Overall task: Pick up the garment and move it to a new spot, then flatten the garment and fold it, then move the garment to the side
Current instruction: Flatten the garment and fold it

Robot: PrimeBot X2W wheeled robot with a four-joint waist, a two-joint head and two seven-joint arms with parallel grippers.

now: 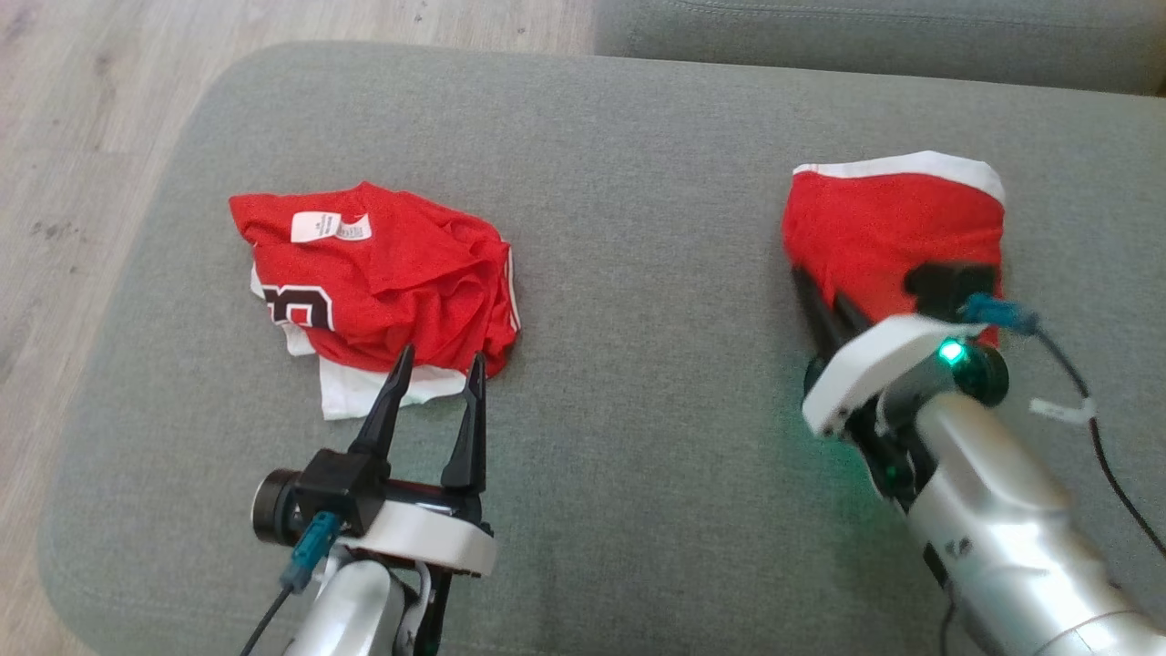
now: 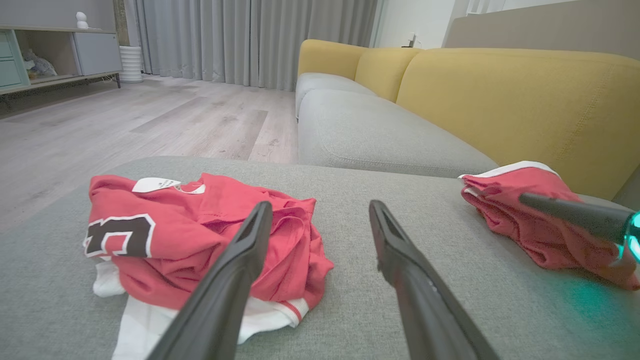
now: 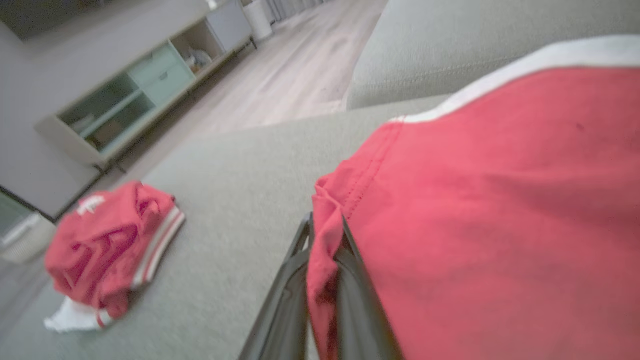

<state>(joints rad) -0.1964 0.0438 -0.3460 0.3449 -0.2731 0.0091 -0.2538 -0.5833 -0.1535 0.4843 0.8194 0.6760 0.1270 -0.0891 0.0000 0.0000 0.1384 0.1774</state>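
My right gripper (image 3: pixel 324 250) is clamped on a bunched red hem of the folded red garment (image 1: pixel 893 228). The garment lies at the far right of the grey seat cushion (image 1: pixel 638 182), with its white band along the far edge. I read this as the last step, shifting the folded piece aside.

To do it well, I would lift only enough for the cloth to clear the cushion. I would then travel low and slow to the right and set it down flat before letting go. I hold only one edge, so the layers could slide apart if it swings. The right wrist view does not tell me whether the pinch takes every layer, so I would watch the lower folds as it rises.

My left gripper (image 1: pixel 441 364) stands wide open and empty at the near edge of the crumpled red jersey (image 1: pixel 392 264) on the left. It is well apart from the folded garment, and I would leave it out of the way.
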